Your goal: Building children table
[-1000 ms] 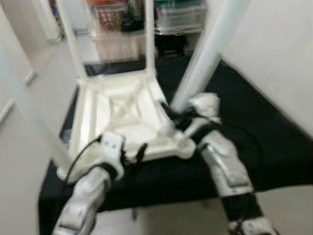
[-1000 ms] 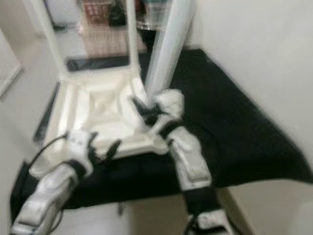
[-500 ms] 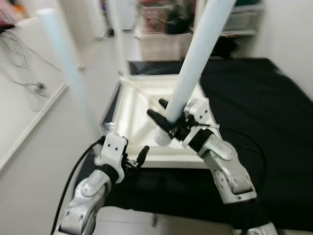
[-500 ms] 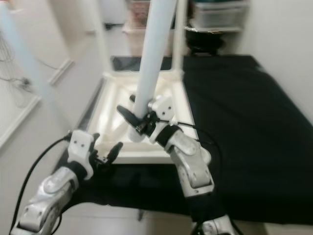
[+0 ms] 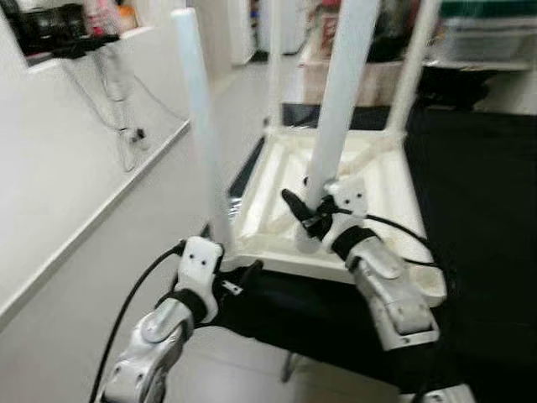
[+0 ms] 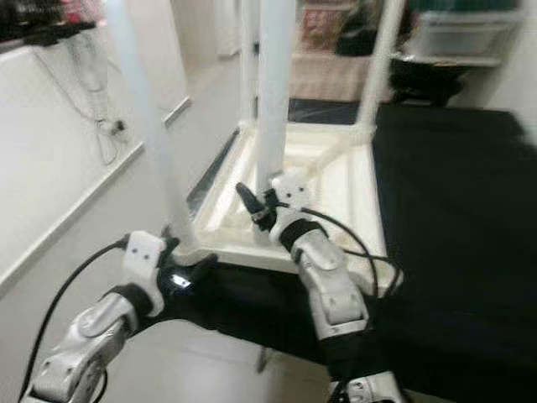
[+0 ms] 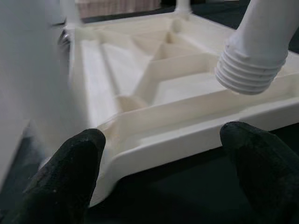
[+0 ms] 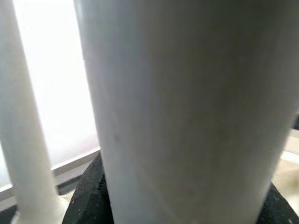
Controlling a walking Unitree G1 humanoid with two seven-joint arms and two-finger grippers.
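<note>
- Right gripper [image 5: 309, 220] grasps the loose leg [image 5: 340, 101] upright, threaded end just above the upturned tabletop's [image 5: 382, 180] near edge on the black bed [image 5: 495, 193]
- Left gripper [image 7: 163, 168] released, beside the near-left corner

No readable text anywhere here. The boxes on the shelves [image 5: 470, 38] at the back look like they have printing on them (maybe labels or pictures), but it's all too blurry to make out any letter, number or brand.
</note>
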